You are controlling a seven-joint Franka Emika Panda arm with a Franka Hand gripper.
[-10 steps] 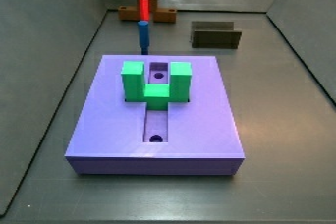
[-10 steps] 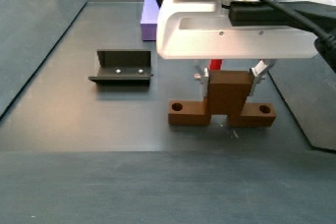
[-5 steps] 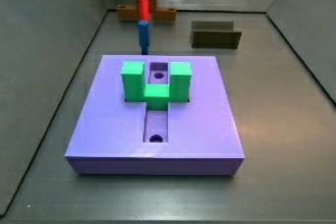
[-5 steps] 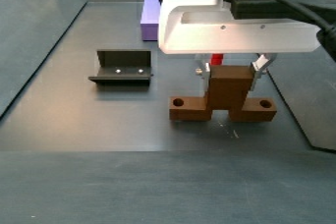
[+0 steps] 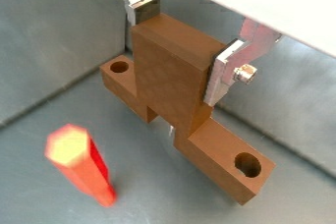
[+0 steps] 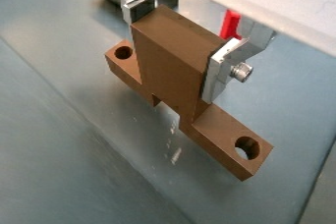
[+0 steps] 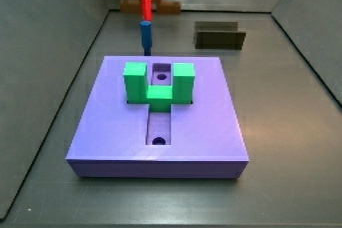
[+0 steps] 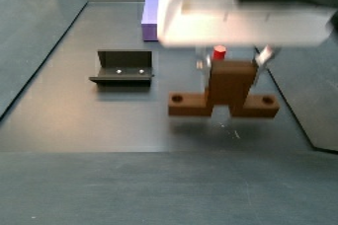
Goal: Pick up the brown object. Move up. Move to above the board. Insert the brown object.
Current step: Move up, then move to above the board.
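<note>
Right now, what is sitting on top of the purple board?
In a side view, a green U-shaped block stands on the board, straddling its central groove. Whatever lies under the block is covered. The gripper is elsewhere, fingers either side of the brown object.

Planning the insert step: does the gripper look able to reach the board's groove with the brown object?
Probably partly: the gripper grips the brown object, but a green block straddles the board groove's middle.

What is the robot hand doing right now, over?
Hand shut on the orange-brown bar with end holes, just off the floor. Purple grooved board waiting, green U-shaped block on its groove. Red and blue pegs close by.
</note>
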